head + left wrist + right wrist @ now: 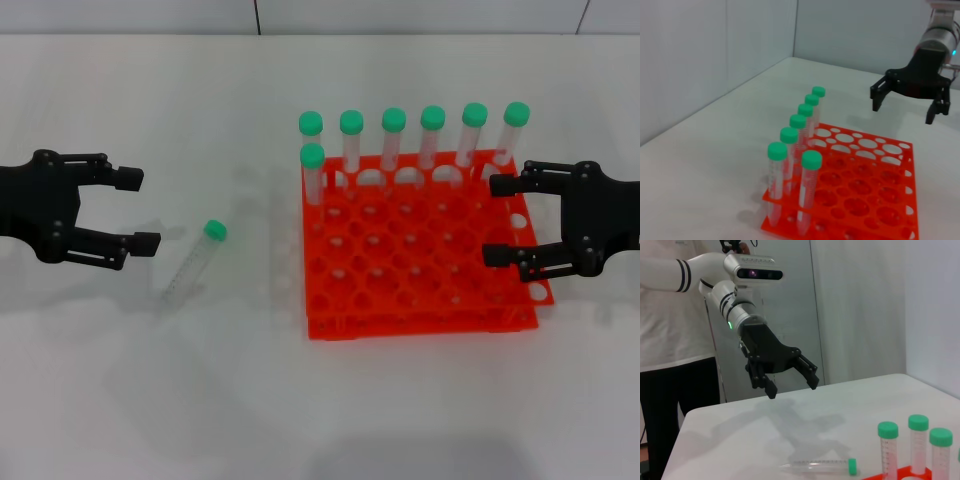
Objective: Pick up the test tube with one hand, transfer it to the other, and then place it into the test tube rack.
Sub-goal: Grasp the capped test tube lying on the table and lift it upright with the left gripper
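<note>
The left gripper (pixel 139 210) hovered above the tabletop (pixel 150 380), fingers spread wide, just beside the test tube (pixel 194 262), which lay flat and untouched, left of the test tube rack (pixel 415 255). The right gripper (pixel 500 220) hung over the rack's right edge, fingers wide, holding nothing. 7 capped tubes (pixel 392 137) stood along the rack's far side. Both arms were cut off at the head view's edges.

Rack (pixel 900 475) wholly in view — arms cut by edge.
</note>
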`<state>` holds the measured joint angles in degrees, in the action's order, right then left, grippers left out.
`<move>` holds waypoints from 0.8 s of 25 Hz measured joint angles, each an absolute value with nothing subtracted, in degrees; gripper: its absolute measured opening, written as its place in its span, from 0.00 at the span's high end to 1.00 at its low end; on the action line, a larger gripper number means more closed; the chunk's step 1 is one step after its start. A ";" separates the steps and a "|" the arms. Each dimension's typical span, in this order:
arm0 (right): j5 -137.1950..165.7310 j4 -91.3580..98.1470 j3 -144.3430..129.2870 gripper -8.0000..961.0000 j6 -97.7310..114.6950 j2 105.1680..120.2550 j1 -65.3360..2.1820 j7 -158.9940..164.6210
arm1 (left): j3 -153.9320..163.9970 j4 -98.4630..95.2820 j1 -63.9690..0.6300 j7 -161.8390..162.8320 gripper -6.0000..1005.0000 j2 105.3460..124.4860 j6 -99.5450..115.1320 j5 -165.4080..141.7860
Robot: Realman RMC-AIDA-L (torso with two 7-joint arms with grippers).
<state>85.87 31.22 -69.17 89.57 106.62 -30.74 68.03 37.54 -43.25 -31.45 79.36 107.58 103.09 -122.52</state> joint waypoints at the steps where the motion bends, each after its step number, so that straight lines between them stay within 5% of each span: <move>1: 85.87 31.21 -69.17 0.09 89.49 106.70 -30.72 68.02 | 37.54 -43.24 -31.45 79.68 0.12 107.63 102.79 -122.52; 7: 85.84 31.20 -69.17 0.09 86.25 107.13 -30.02 68.32 | 37.53 -46.42 -31.28 87.27 0.12 108.27 102.20 -124.30; 16: 85.39 31.88 -69.17 0.09 85.54 107.60 -29.42 67.94 | 38.05 -64.71 -31.80 108.48 0.12 113.65 105.66 -138.82; 20: 85.41 32.50 -69.17 0.09 85.38 107.80 -29.37 67.58 | 41.61 -67.63 -33.47 116.59 0.12 114.23 108.21 -141.75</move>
